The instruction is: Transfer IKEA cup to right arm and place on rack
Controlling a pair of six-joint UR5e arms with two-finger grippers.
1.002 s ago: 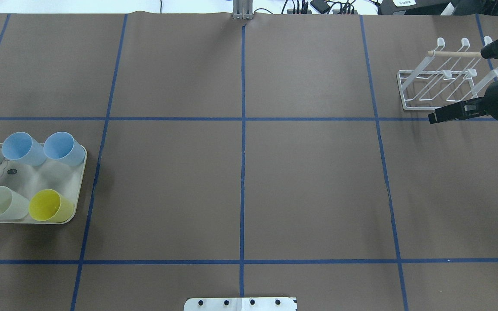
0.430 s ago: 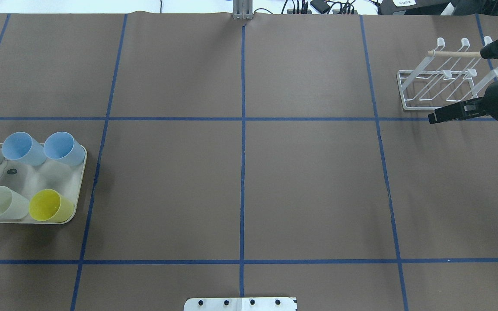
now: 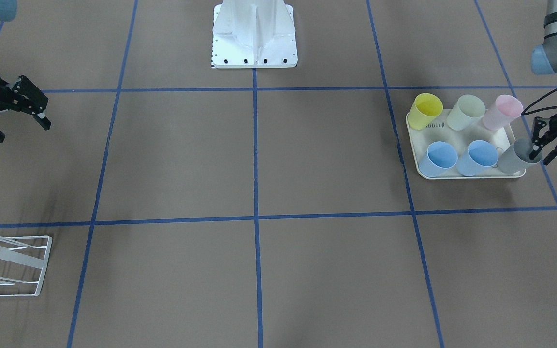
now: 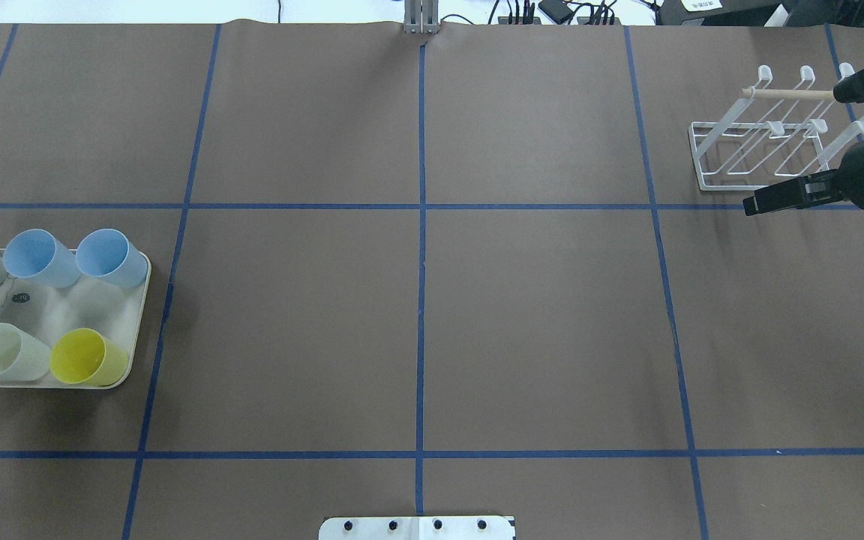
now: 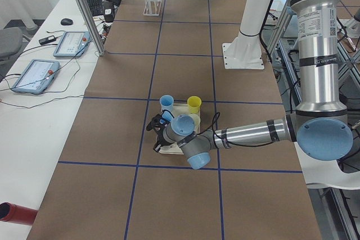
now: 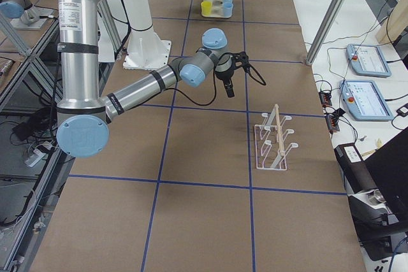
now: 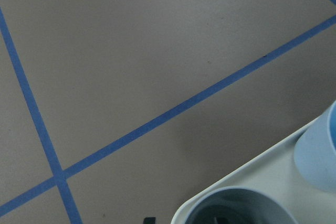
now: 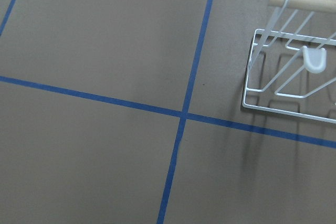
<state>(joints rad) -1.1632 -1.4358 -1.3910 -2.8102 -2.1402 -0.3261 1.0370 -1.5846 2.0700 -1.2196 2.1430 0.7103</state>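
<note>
Five cups (image 3: 476, 157) flank grey cup (image 3: 513, 162) at closing left pincer (image 3: 540, 158); right pincer (image 3: 22, 133) released.

Light even and diffuse, thrown from above; the brown table cover (image 4: 537, 315) is rendered matt. A soft, wide shadow is cast on it just beside the tray (image 4: 143, 300), on the side toward the table's middle. Fixed views are recorded sharp. In the left wrist view the grey cup (image 7: 236, 205) at the tray's corner is blurred. Well beyond the tray, the strip past the table's far edge is washed out.
</note>
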